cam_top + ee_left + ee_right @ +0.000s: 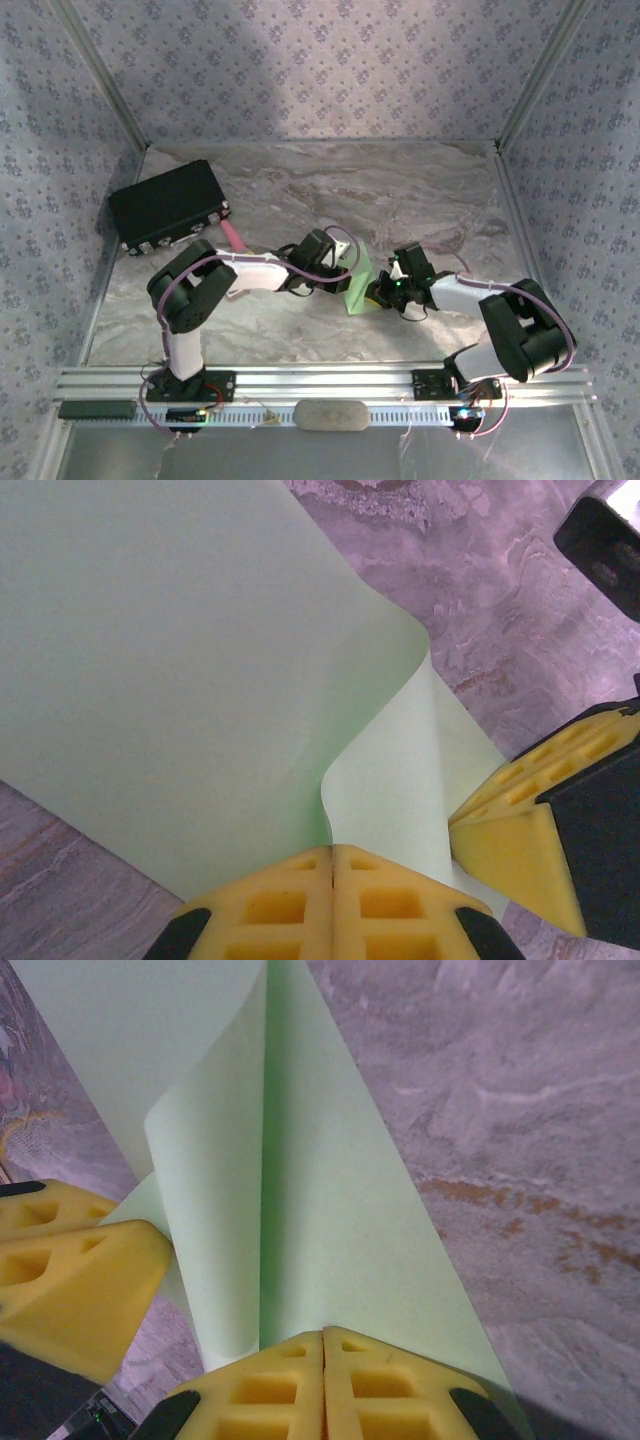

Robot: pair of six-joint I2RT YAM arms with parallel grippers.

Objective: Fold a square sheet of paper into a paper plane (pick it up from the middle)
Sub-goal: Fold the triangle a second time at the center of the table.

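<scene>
My left tool (332, 852) was clamped shut on the square sheet of paper (170, 670), which curled just ahead of its tips above the bench (520, 1110). My right tool (322, 1338) pinched it alongside. I saw no crease; I judged the folding barely begun.

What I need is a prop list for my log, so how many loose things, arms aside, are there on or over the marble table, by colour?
Black: 1, the box
Pink: 1, the cylinder
Pale green: 1, the sheet of paper
Total: 3
</scene>
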